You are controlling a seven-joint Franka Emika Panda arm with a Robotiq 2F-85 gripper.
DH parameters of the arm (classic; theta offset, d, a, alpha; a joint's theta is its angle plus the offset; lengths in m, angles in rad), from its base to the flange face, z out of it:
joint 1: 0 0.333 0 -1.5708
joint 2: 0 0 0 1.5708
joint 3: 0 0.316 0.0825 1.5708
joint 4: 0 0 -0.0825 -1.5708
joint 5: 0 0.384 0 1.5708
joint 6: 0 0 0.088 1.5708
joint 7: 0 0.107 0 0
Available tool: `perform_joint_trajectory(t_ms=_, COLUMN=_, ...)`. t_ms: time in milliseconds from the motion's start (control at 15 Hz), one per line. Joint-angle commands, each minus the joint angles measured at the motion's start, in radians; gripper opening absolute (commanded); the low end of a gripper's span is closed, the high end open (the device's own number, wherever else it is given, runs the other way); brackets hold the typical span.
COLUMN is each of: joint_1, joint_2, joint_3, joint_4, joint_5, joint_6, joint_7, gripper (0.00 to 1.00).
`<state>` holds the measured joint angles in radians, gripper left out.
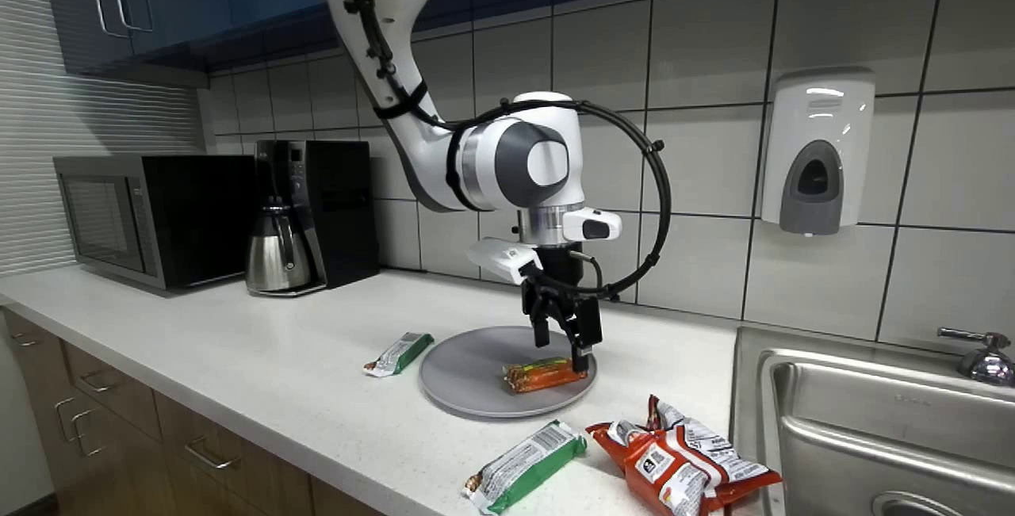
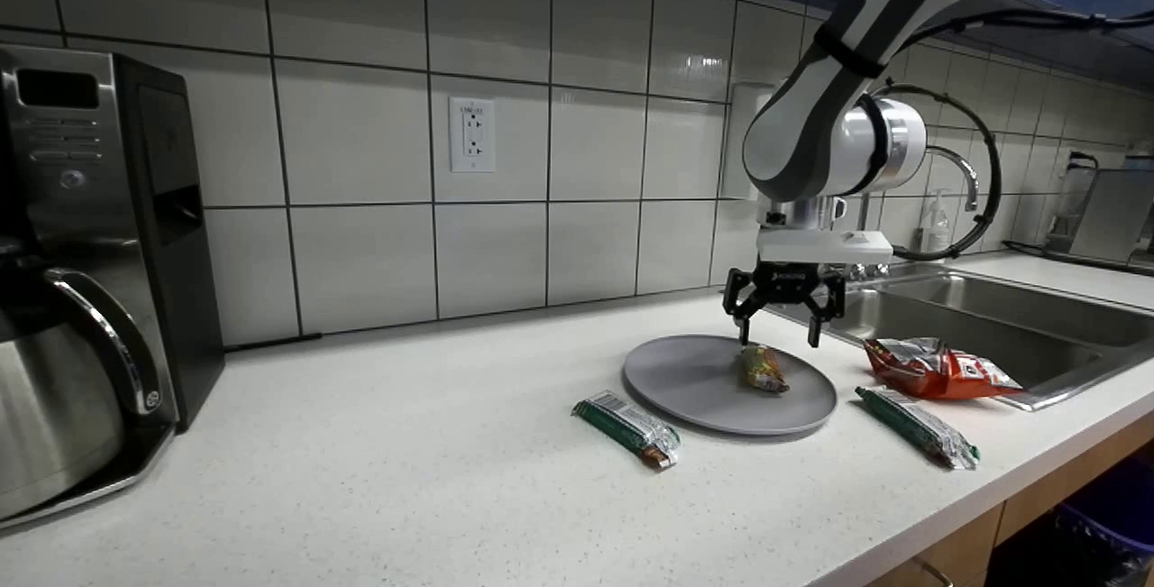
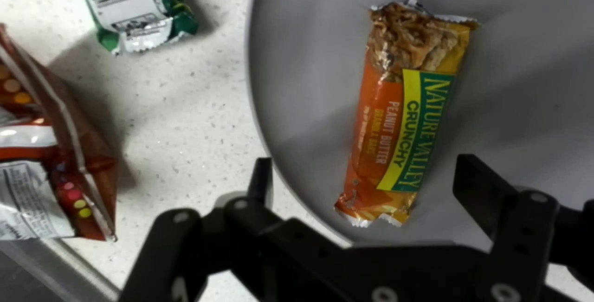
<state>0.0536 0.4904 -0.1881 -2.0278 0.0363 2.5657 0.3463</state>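
Observation:
An orange and green Nature Valley peanut butter granola bar (image 3: 399, 121) lies flat on a round grey plate (image 3: 301, 61). My gripper (image 3: 364, 165) stands wide open over it, with one black finger (image 3: 478, 190) on each side of the bar's lower end in the wrist view. Space shows between the bar and both fingers. In both exterior views the gripper (image 2: 779, 337) points down above the plate (image 2: 685, 389). Its fingertips hang just above the granola bar (image 2: 764, 369). In an exterior view a finger hides one end of the bar (image 1: 539, 375).
Green-wrapped bars lie on the white counter, one beside the plate (image 1: 400, 354) and another nearer the counter's edge (image 1: 527, 464). A red snack bag (image 1: 686, 460) rests by the steel sink (image 1: 888, 421). A coffee maker (image 1: 317, 215) and a microwave (image 1: 151, 219) stand farther along the tiled wall.

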Motion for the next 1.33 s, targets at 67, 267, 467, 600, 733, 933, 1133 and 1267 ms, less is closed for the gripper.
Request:
perform_joint_trajectory(t_ms=67, joint_1=-0.032, joint_2=-0.102, joint_3=0.016, joint_4=-0.097, joint_5=-0.022, joint_6=-0.013, joint_7=-0.065, gripper=1.0)
perform_joint_trajectory(t_ms=267, joint_1=-0.036, joint_2=-0.136, joint_3=0.012, joint_4=-0.143, joint_5=-0.031, joint_6=-0.012, joint_7=-0.085, gripper=1.0)
perform_joint_trajectory(t_ms=467, joint_1=-0.032, joint_2=-0.162, joint_3=0.003, joint_4=-0.194, joint_5=-0.061, joint_6=-0.011, joint_7=-0.085, gripper=1.0)
perform_joint_trajectory(t_ms=600, joint_1=-0.031, joint_2=-0.175, joint_3=-0.002, joint_4=-0.225, joint_5=-0.085, joint_6=-0.011, joint_7=-0.08, gripper=1.0)
perform_joint_trajectory(t_ms=733, joint_1=-0.03, joint_2=-0.187, joint_3=-0.008, joint_4=-0.251, joint_5=-0.106, joint_6=-0.009, joint_7=-0.072, gripper=1.0)
perform_joint_trajectory(t_ms=933, joint_1=-0.033, joint_2=-0.205, joint_3=-0.015, joint_4=-0.286, joint_5=-0.125, joint_6=-0.005, joint_7=-0.067, gripper=1.0)
perform_joint_trajectory(t_ms=1133, joint_1=-0.035, joint_2=-0.226, joint_3=-0.021, joint_4=-0.315, joint_5=-0.137, joint_6=0.0, joint_7=-0.063, gripper=1.0)
perform_joint_trajectory(t_ms=1267, joint_1=-0.043, joint_2=-0.243, joint_3=-0.018, joint_4=-0.337, joint_5=-0.13, joint_6=0.005, joint_7=-0.065, gripper=1.0)
